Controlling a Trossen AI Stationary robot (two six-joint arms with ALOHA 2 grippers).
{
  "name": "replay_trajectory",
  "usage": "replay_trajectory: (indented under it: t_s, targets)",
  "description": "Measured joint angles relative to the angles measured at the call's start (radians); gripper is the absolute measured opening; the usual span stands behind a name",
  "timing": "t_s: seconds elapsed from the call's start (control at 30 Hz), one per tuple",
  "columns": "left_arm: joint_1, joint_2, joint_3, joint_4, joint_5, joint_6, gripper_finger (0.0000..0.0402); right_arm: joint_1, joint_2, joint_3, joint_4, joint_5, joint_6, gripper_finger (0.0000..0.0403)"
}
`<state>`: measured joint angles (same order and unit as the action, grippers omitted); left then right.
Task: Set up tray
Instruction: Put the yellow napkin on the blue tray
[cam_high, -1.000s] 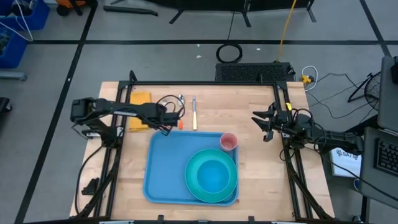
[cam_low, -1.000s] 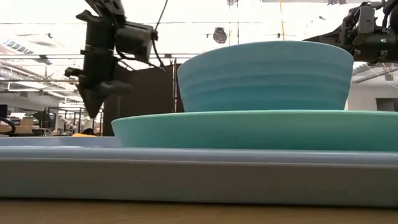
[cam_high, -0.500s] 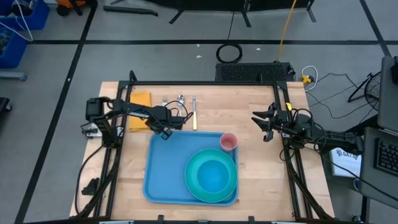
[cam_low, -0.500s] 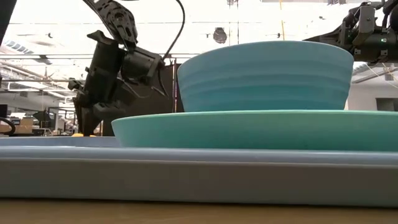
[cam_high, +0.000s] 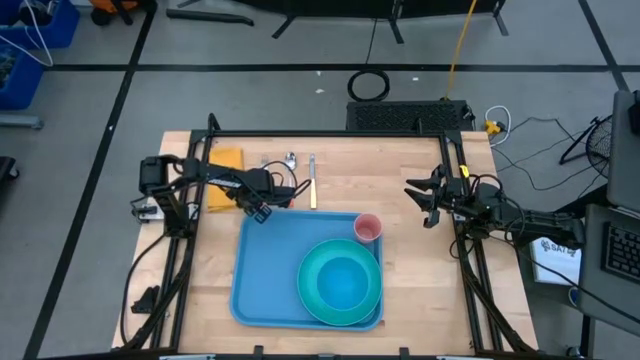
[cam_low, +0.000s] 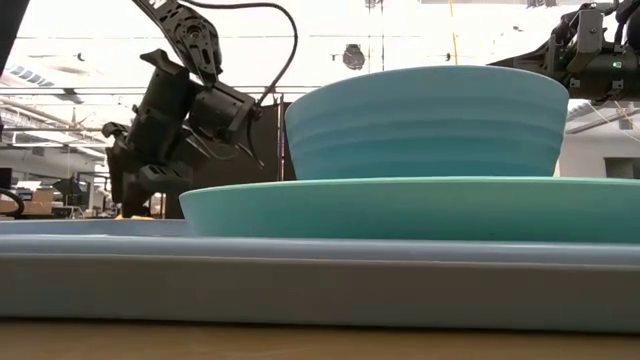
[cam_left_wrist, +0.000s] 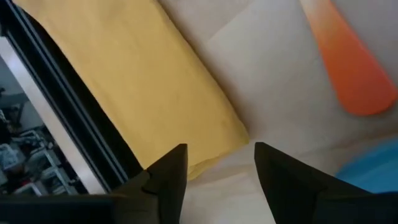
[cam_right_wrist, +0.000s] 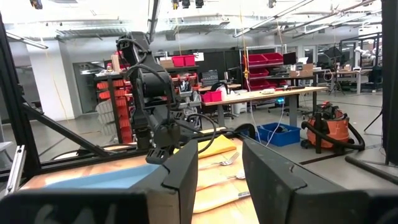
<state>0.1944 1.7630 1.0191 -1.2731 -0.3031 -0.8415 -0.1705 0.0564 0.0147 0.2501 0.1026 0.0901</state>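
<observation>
The light-blue tray (cam_high: 268, 270) lies at the middle of the table. It carries a teal plate (cam_high: 312, 292) with a bowl (cam_high: 343, 280) on it, and a pink cup (cam_high: 367, 228) stands in its far right corner. My left gripper (cam_high: 255, 208) hangs open and low just beyond the tray's far left corner. In the left wrist view its fingers (cam_left_wrist: 166, 177) stand either side of a corner of the yellow napkin (cam_left_wrist: 149, 81), which lies flat on the wood. My right gripper (cam_high: 425, 200) waits open at the table's right edge.
A fork, a spoon (cam_high: 289, 160) and a knife (cam_high: 312, 182) lie on the wood beyond the tray. An orange handle end (cam_left_wrist: 351, 74) lies close to my left gripper. Black frame rails (cam_high: 190, 230) run along both table sides.
My left gripper has come down and moved a little toward the table's left and near edges, ending over the napkin's corner. Its fingers, shut a second ago, have opened.
</observation>
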Motion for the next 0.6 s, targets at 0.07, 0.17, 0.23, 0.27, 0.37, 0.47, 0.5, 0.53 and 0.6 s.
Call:
replay_trajectory:
  t_s: [0.07,0.17,0.23,0.27,0.37,0.47,0.5,0.53,0.6]
  targets:
    - [0.011,0.000,0.000,0.011,0.014,0.002,0.0187,0.000,0.000,0.000,0.000,0.000,0.000,0.0116]
    - [0.018,0.000,0.000,0.040,0.015,0.005,0.0187,0.000,0.000,0.000,0.000,-0.001,0.000,0.0116]
    - [0.024,0.000,0.000,0.053,0.019,0.008,0.0187,0.000,0.000,0.000,0.000,-0.001,0.000,0.0116]
    - [0.026,0.000,0.000,0.055,0.021,0.009,0.0187,0.000,0.000,0.000,0.000,-0.001,0.000,0.0116]
    - [0.033,0.000,0.000,0.059,0.023,0.021,0.0186,0.000,0.000,0.000,0.000,-0.001,0.000,0.0116]
    - [0.039,0.000,0.000,0.062,0.018,0.030,0.0186,0.000,0.000,0.000,0.000,-0.001,0.000,0.0116]
    - [0.043,0.000,-0.003,0.070,0.018,0.032,0.0186,0.000,0.000,0.000,0.000,-0.001,0.000,0.0116]
    - [0.045,0.000,-0.008,0.082,0.019,0.039,0.0186,0.000,0.000,0.000,0.000,-0.001,0.000,0.0116]
    - [0.050,0.000,-0.023,0.108,0.027,0.058,0.0186,0.000,0.000,-0.001,0.000,-0.002,0.000,0.0116]
